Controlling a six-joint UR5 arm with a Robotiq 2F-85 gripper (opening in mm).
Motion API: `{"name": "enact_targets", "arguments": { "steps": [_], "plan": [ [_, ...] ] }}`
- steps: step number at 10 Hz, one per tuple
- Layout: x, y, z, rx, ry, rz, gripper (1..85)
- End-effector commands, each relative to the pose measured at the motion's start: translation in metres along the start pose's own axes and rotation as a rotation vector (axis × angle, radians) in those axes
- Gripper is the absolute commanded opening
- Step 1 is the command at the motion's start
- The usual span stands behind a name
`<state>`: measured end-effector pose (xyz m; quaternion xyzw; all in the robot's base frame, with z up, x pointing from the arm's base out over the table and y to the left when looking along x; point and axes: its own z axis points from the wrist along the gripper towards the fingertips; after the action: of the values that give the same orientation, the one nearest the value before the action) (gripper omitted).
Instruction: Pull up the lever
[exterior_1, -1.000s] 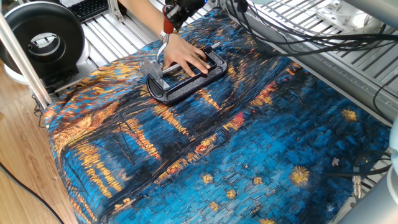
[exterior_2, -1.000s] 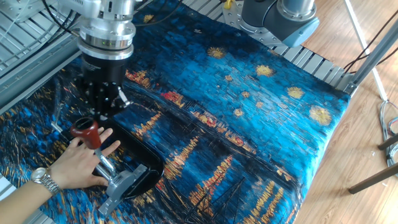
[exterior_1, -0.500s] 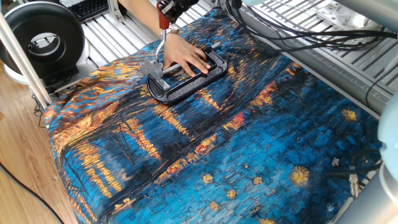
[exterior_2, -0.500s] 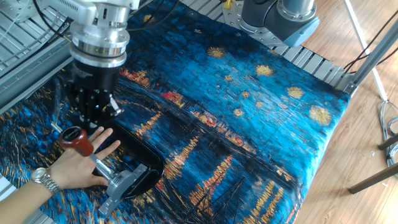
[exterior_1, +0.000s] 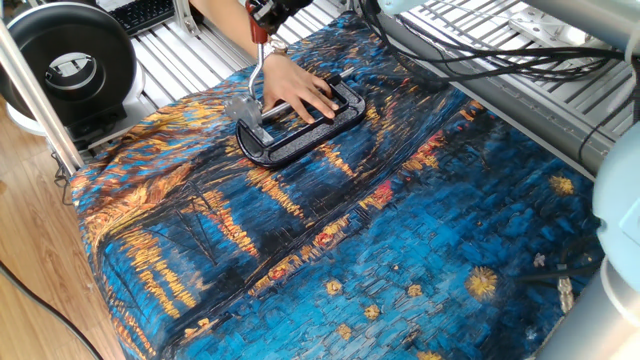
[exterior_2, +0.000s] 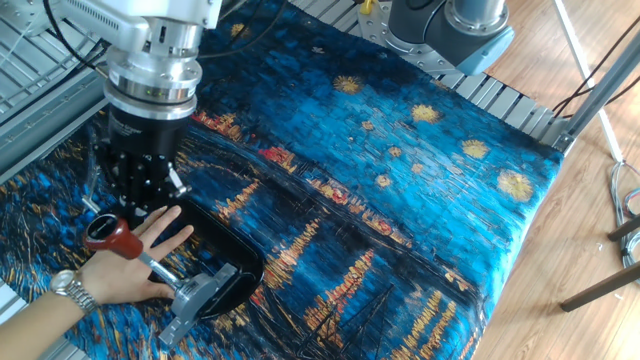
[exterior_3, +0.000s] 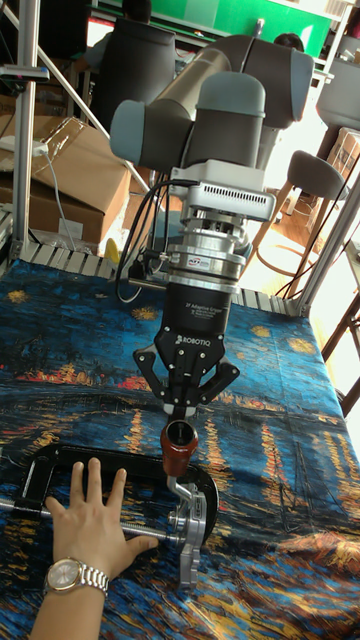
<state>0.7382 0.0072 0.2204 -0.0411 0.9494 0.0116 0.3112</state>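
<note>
1. From my station, the pincer (exterior_3: 186, 404) hung at a slant over the near end of the clamp, its two fingers drawn together at the red tip of the lever (exterior_3: 178, 448).
2. In the tall fixed view the fingers met at the top of that red tip with nothing between them; I counted the pincer as shut and empty.
3. The lever (exterior_2: 122, 243) stood raised, its thin silver arm curving down from the red tip to a silver bracket (exterior_2: 201, 292) at the end of the black clamp frame (exterior_1: 300, 135).
4. In one fixed view the lever (exterior_1: 258, 62) rose almost upright from the bracket, with the pincer largely cut off by the top edge.
5. A person's hand (exterior_3: 92, 528), watch on the wrist, lay flat with fingers spread across the clamp frame, pressing it onto the desk.
6. The desk carried a blue and orange painted cloth (exterior_2: 400, 200), and the clamp sat on it near one edge.
</note>
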Motion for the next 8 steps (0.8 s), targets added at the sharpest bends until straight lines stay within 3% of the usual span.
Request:
{"name": "enact_targets", "arguments": {
  "steps": [1, 8],
  "plan": [
    [-0.006, -0.005, 0.009, 0.001, -0.017, 0.002, 1.3],
    [-0.016, -0.005, 0.025, 0.0, -0.049, 0.019, 1.3]
  ]
}}
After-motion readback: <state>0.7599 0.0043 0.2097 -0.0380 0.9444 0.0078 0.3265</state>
